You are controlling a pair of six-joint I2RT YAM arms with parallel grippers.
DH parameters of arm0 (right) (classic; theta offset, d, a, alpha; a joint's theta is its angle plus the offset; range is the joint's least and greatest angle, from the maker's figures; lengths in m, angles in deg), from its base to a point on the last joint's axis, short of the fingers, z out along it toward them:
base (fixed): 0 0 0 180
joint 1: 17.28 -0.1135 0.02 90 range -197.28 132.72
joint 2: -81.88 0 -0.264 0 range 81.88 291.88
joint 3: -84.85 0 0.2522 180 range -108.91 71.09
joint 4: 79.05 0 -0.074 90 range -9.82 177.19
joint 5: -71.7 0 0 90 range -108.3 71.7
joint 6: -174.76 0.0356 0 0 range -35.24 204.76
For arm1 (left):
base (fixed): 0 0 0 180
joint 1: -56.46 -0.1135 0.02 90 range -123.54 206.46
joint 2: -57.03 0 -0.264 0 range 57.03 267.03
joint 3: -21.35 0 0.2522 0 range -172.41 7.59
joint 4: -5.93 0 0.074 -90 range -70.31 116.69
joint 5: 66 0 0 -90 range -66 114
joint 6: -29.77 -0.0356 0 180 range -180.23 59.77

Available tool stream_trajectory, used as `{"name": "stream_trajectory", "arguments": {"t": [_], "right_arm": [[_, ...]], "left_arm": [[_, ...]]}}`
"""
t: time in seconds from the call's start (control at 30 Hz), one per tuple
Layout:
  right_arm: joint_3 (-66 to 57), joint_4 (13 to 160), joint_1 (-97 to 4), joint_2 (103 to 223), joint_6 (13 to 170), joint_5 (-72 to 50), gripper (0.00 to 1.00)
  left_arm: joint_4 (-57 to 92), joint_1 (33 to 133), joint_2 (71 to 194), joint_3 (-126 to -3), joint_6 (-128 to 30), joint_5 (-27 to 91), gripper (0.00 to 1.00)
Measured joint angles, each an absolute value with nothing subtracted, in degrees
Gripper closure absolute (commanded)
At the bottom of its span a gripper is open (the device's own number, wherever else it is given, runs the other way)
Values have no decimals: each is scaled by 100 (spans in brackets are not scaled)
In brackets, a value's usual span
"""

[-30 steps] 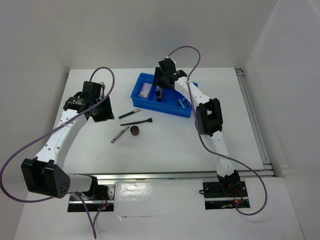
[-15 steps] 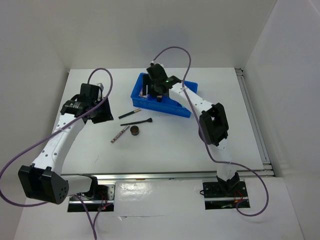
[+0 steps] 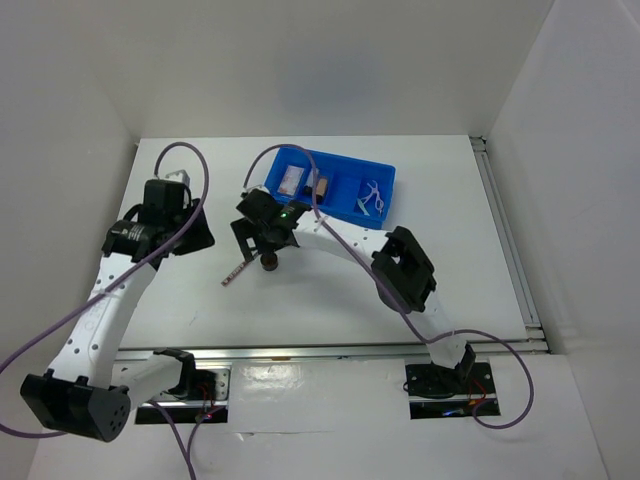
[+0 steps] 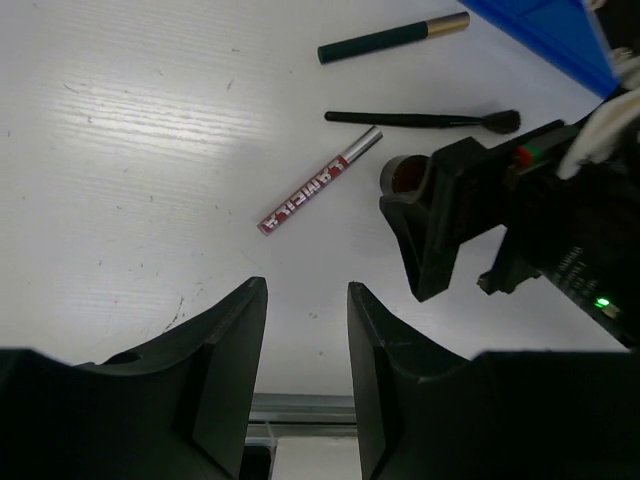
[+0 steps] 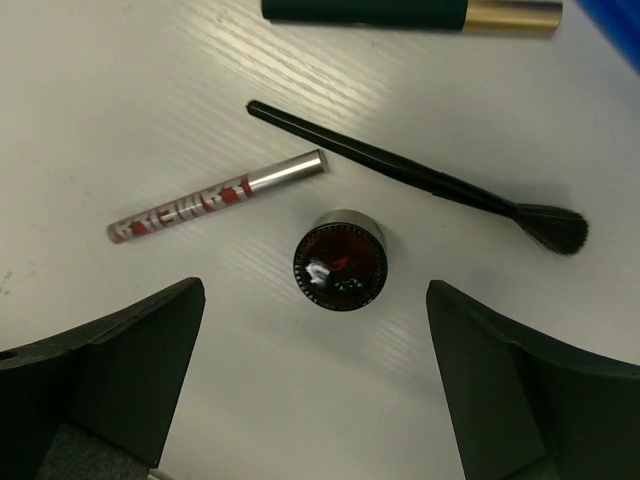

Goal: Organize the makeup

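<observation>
The brown round pot (image 5: 340,263) stands on the white table, just ahead of my open, empty right gripper (image 5: 314,292). Beside it lie a red and silver tube (image 5: 215,197), a black brush (image 5: 420,180) and a dark pencil with a gold end (image 5: 410,12). In the top view the right gripper (image 3: 262,240) hovers over the pot (image 3: 270,264). My left gripper (image 4: 305,290) is open and empty, above the table near the tube (image 4: 320,181). The blue tray (image 3: 345,166) holds a pinkish packet (image 3: 291,180), a beige tube (image 3: 323,188) and pale tools (image 3: 372,197).
The right arm's forearm (image 3: 340,243) stretches across the middle of the table, from the right to the loose items. The left arm (image 3: 115,290) runs along the left side. A metal rail (image 3: 330,350) lines the near edge. White walls enclose the table.
My right gripper has swung from the blue tray left and nearer, over the brown pot. The beige tube now lies uncovered in the tray. My left arm has drawn back a little.
</observation>
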State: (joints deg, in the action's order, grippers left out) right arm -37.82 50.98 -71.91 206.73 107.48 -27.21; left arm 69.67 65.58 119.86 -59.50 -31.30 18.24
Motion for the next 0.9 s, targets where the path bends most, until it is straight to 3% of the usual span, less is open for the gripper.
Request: {"name": "stream_trajectory", "arguments": {"t": [0.13, 0.27, 0.53, 0.63, 0.73, 0.9], "right_arm": [[-4009, 4914, -7228, 21126, 10796, -2900, 0], [-4033, 4833, -7228, 21434, 10851, -2976, 9], [-4118, 4862, -7228, 21535, 10956, -2963, 40], [-4131, 4849, -7228, 21556, 10991, -2968, 42], [-4142, 4840, -7228, 21556, 10991, -2994, 53], [-4142, 4742, -7228, 21541, 10980, -3160, 54]], "left_arm": [[6998, 6558, 11676, -5950, -2990, 1612, 49], [7041, 6558, 11494, -5950, -2957, 1455, 49], [7076, 6558, 11497, -5950, -2876, 1363, 49], [7076, 6558, 11497, -5950, -2852, 1354, 49], [7076, 6558, 11497, -5950, -2850, 1354, 49], [7076, 6558, 11505, -5950, -2850, 1357, 49]]}}
